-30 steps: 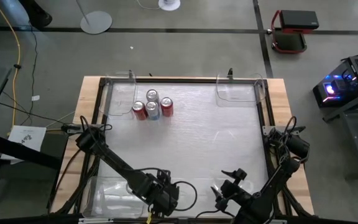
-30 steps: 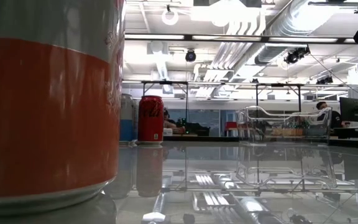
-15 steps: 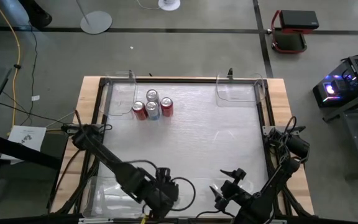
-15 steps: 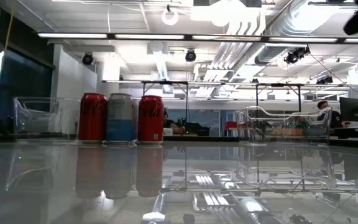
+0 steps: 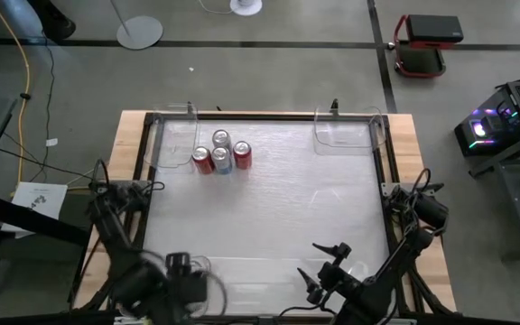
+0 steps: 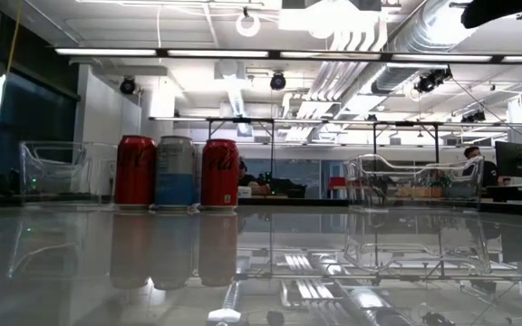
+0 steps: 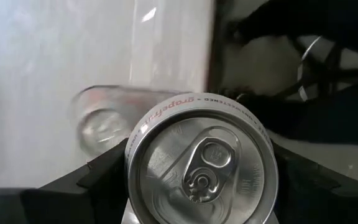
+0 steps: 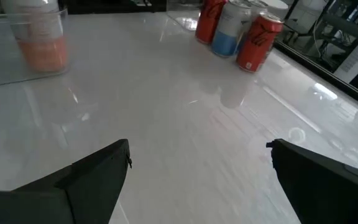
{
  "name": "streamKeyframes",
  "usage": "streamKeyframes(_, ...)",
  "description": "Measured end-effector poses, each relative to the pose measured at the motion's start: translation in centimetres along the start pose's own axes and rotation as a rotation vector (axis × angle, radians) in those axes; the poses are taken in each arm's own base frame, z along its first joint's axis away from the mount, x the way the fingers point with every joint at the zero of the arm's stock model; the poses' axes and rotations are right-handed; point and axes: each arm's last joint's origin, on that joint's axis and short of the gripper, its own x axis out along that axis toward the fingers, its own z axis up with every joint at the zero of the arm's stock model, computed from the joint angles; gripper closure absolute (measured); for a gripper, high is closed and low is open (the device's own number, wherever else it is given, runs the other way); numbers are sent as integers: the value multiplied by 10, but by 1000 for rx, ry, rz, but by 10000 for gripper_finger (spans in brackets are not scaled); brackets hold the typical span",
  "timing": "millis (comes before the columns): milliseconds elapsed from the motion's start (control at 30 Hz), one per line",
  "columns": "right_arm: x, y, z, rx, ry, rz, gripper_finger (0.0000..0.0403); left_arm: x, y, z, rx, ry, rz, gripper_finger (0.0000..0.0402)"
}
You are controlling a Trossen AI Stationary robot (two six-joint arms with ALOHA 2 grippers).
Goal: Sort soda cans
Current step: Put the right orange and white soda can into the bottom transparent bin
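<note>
- high view: i am holding my left gripper (image 5: 181, 275) at the near left corner of the desk (image 5: 278, 208), over a clear bin (image 5: 201, 271) there. four soda cans (image 5: 220, 153) are standing bunched near the far left bin (image 5: 171, 135), two red and two silver-bodied. my right gripper (image 5: 321, 271) is waiting near the near edge, its fingers spread apart with nothing between them. compared with a second ago, my left arm is swinging further out to the left and its gripper is sitting closer to the corner.
- low view: three of the cans (image 6: 175, 172) are showing in a row, red, silver-blue, red, touching or nearly so, with the far right bin (image 6: 415, 181) well apart from them. a second ago a big orange-banded can was filling the left of this view; now it is gone from here.
- left wrist view: my left fingers are clamped on a can (image 7: 201, 168), seen from its silver top, with the bin's rim just beyond it.
- right wrist view: i am seeing an orange-banded can (image 8: 41, 37) in the near bin, and the cluster beyond.
- progress, as i judge it: the sorting is only starting; four cans are waiting untouched.
</note>
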Motion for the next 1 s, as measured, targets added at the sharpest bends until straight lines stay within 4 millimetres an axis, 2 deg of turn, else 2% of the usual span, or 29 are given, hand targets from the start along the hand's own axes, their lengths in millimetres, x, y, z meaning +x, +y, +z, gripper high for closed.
streamKeyframes(133, 6, 5, 4, -18, -1, 17, 23, 10, -8, -13, -28, -12, 54, 112)
streamKeyframes(367, 11, 14, 7, -61, 27, 63, 23, 52, -6, -30, -14, 51, 193, 112)
streamKeyframes(533, 11, 14, 7, -63, 29, 67, 23, 73, -9, -36, -3, 42, 203, 112)
streamKeyframes(1000, 11, 15, 7, -58, 30, 68, 23, 109, -15, -50, -26, -75, 211, 108)
